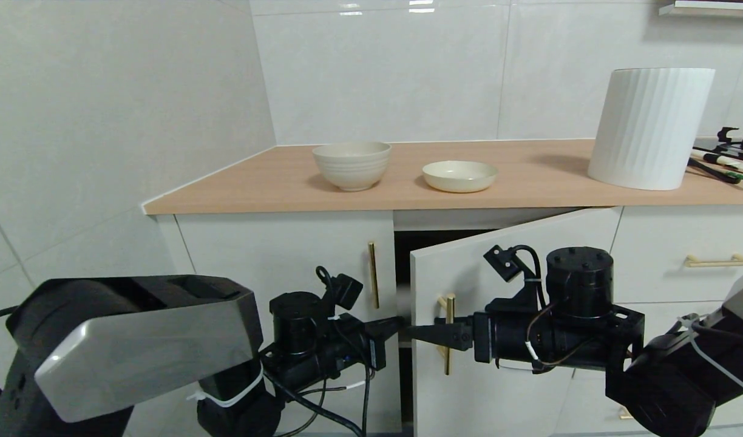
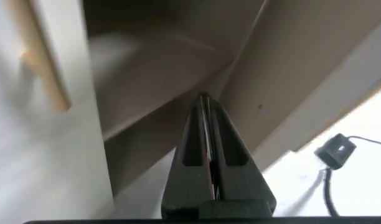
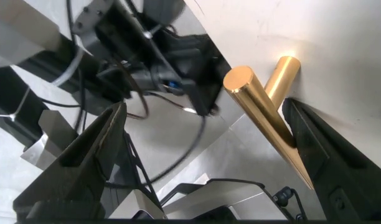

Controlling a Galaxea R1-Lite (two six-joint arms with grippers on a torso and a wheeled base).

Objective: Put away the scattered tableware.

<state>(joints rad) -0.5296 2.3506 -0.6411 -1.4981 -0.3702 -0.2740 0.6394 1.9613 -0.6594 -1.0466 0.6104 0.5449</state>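
Between the spread, unclenched fingers of your right hand (image 1: 433,334) stands the brass handle (image 3: 265,121) of the partly open cabinet door (image 1: 505,267). Clench on it squarely before pulling wider. Just beside it, your left hand (image 2: 205,109) is pinched shut, empty. Above both hands, bowl (image 1: 351,164) and dish (image 1: 459,175) sit on the table (image 1: 541,167).

Ajar cabinet door (image 1: 456,267) leaves a narrow dark gap (image 1: 403,261) beside the shut door (image 1: 274,249).
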